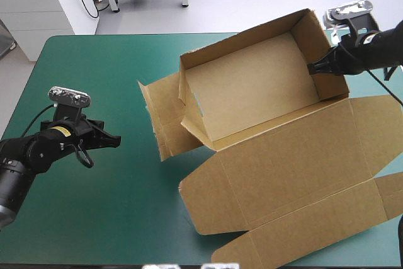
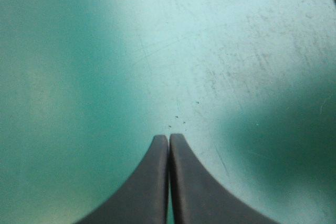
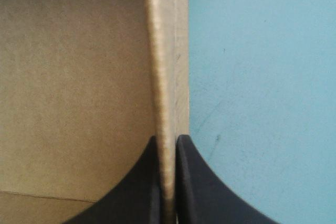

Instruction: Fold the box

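Pinching the brown board box [image 1: 252, 86] by one upright wall: right pincer [image 3: 167, 140]

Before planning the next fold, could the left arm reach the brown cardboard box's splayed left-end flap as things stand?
Probably yes: only bare teal-green table cover lies between the shut left gripper and the box's flap.

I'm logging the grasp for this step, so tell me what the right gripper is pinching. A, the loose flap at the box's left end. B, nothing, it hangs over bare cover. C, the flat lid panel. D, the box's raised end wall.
D: the right gripper is all but shut on an upright wall of the box, with teal-green cover beyond the wall.
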